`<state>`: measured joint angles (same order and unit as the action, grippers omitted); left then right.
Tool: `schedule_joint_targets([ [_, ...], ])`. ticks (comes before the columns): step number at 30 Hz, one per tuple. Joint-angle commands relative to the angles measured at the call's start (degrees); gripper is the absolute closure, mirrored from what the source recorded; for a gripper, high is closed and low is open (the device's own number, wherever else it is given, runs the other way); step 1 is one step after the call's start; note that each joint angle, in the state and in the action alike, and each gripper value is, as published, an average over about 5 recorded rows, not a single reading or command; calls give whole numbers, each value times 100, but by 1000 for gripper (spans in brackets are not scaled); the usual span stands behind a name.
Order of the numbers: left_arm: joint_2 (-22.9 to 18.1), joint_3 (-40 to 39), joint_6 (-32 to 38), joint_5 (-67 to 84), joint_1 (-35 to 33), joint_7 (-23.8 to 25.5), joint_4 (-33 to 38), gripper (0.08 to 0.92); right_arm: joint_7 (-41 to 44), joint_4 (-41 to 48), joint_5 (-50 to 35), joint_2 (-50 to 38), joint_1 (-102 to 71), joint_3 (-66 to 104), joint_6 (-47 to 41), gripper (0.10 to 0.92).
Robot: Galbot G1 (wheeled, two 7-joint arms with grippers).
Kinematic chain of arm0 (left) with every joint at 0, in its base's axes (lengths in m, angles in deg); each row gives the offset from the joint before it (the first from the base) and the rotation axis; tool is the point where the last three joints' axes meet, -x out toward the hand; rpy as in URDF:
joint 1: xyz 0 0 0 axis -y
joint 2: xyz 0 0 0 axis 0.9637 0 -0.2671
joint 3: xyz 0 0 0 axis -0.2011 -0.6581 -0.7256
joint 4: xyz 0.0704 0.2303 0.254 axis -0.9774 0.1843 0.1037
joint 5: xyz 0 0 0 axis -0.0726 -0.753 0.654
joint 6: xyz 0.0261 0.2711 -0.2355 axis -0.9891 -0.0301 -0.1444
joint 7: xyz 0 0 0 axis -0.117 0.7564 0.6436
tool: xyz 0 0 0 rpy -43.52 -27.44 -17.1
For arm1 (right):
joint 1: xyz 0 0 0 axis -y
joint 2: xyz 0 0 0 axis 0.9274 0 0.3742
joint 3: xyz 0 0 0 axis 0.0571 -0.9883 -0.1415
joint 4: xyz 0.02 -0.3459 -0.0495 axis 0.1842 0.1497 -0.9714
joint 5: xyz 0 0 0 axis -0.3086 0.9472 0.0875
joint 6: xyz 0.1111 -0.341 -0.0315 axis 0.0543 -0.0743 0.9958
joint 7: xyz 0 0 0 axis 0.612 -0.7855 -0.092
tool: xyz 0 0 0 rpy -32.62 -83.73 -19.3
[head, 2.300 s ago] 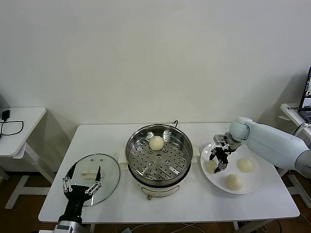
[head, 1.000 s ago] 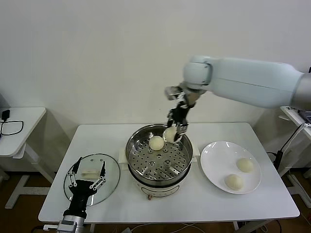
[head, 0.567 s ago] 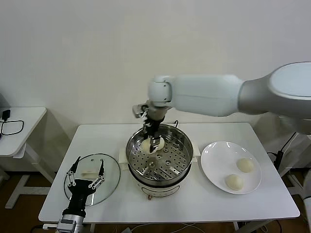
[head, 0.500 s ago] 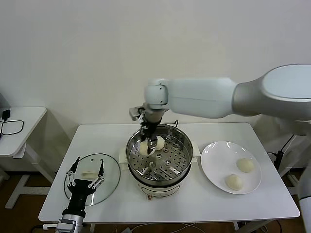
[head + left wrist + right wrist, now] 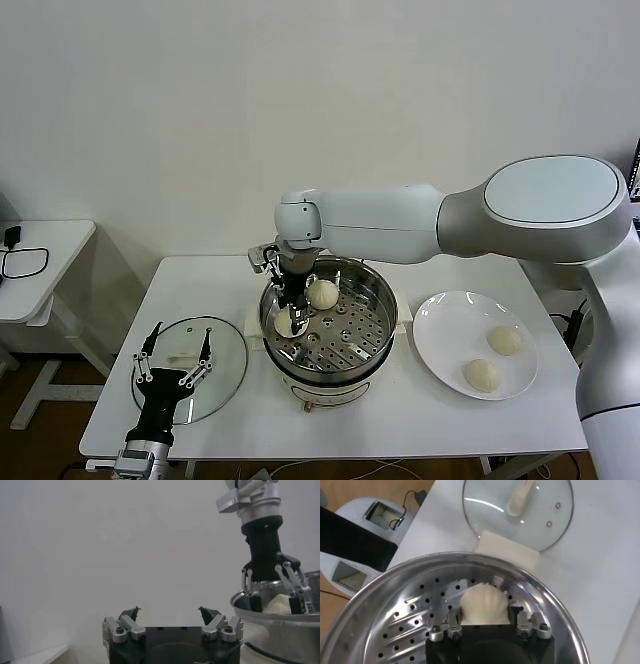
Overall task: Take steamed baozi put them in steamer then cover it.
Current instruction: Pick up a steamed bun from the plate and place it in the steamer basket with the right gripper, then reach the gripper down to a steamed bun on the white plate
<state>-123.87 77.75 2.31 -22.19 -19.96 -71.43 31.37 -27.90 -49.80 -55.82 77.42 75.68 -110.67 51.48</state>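
The counter [image 5: 420, 420] carries everything, and the steamer [image 5: 375, 290] sits at its middle with the plate [image 5: 440, 345] to its right and the lid [image 5: 225, 350] lying flat to its left. The right arm reaches across into the pot, its hand [image 5: 289, 308] low over the tray's left side with a bun [image 5: 484, 606] between its fingers; they seem to be loosening, though I cannot tell if they have let go. A second bun [image 5: 322, 293] rests on the tray just beside it, and two more [image 5: 505, 340] wait on the plate. The left hand [image 5: 171, 372] hovers spread wide above the lid. To do this well, I would settle the bun flat on the tray, clear of its neighbour, open fully, then lift straight up so it does not roll.
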Motion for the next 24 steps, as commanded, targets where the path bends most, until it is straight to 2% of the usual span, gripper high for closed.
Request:
schedule_joint_targets([
  [1,5,17,-20,32,11,-2,-15,177,-27,-1,81,46,-66,6,-15,297],
  [4,8,31,-31,39,6,-1,-4,177,-1,-180,141,-144,36,77,-5,232],
  [7,7,28,-43,40,-4,0,25,177,91,-525,266,-527,293,211,26,207],
  [14,6,-35,-85,25,-3,3,93,177,854,-1460,1055,-2184,1016,701,476,203],
  [24,-7,-118,-119,-8,2,0,134,177,1921,-1494,2175,-4659,1091,576,1553,203],
])
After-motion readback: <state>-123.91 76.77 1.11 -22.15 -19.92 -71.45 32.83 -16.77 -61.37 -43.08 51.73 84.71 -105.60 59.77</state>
